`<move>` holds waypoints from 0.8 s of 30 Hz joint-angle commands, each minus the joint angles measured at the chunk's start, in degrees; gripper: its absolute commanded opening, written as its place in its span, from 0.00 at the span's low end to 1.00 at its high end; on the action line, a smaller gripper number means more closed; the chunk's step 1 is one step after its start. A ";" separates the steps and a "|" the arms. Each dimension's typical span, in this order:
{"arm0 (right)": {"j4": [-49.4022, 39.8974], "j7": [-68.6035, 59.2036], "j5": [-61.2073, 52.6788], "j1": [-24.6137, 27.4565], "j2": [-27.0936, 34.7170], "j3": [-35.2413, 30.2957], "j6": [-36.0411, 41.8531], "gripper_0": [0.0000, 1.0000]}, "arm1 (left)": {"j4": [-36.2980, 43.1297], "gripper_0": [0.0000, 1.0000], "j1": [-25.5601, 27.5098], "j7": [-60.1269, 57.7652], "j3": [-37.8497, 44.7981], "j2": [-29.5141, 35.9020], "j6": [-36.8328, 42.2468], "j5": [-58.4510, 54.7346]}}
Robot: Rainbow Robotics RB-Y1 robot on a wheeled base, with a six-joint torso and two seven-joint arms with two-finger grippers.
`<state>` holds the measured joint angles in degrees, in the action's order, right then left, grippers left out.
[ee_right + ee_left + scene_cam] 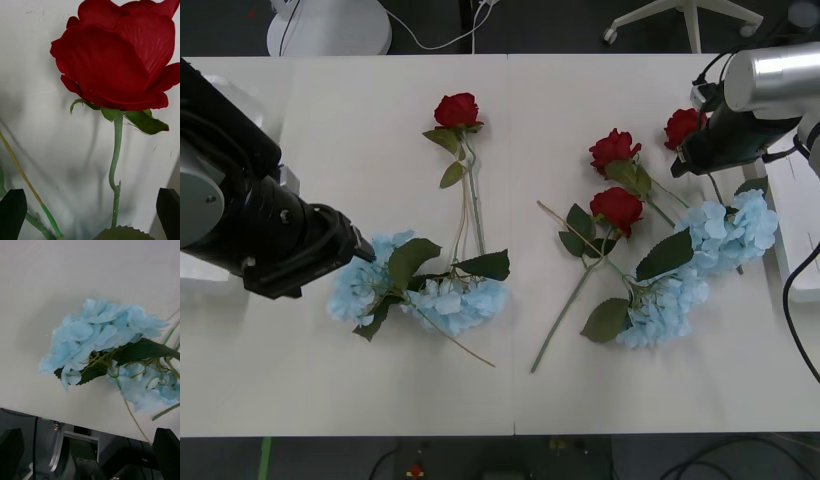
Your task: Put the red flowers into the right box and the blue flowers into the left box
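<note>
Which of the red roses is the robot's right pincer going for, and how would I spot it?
Start at the white table and look to its far right corner, where the right pincer hangs open. The red rose just beside the arm is the one; its stem runs between the black fingers. Unlike the other three roses, it lies closest to the table's right edge.

My right arm [740, 120] covers part of the far-right rose [683, 126] and its stem. In the right wrist view, that rose [120, 56] is cut off at the upper edge. My left arm [250, 220] hides the edge of the left blue cluster [360, 285]. The right box [792, 215] runs off frame. I see little of the left box [200, 272].
</note>
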<state>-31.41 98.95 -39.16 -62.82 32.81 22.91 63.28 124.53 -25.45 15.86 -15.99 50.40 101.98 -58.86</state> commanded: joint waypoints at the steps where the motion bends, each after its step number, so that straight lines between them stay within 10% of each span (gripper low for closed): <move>1: 0.91 -3.85 3.21 -3.01 -2.05 -1.46 -1.58 1.00 | 2.12 1.00 2.15 -3.38 0.61 0.05 5.07 -1.08; 24: 6.36 -7.72 8.22 -3.01 -5.39 -3.66 -4.57 1.00 | -9.83 1.00 -7.34 -21.31 -25.85 -11.73 -6.97 15.00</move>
<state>-25.38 93.19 -32.00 -62.83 29.01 20.81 59.06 117.63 -28.02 -4.04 -40.12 43.03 96.33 -45.65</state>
